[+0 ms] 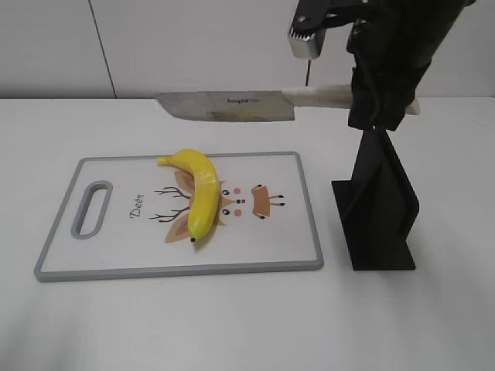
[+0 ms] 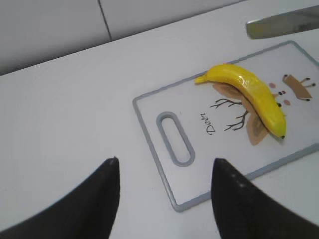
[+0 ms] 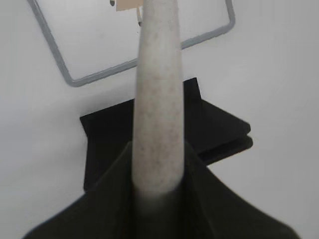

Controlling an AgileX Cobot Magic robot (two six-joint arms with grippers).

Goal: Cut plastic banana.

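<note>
White table [image 1: 232,325] | plastic banana [image 1: 199,195] lengthwise front-back, dark tip nearest | right claw [image 3: 157,186] clamps knife [image 1: 232,107] | left claw [image 2: 164,172] agape, empty

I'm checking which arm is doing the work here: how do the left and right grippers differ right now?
The right gripper is shut on the knife by its pale handle; the left gripper is open and holds nothing. The right holds the blade in the air behind the cutting board; the left hangs off the board's handle end, away from the plastic banana. Both have dark fingers.

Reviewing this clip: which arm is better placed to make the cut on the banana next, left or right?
Right. Its tool grips the knife by the handle, blade raised behind the plastic banana on the cutting board. The left tool is open, empty, off the board's handle end.
</note>
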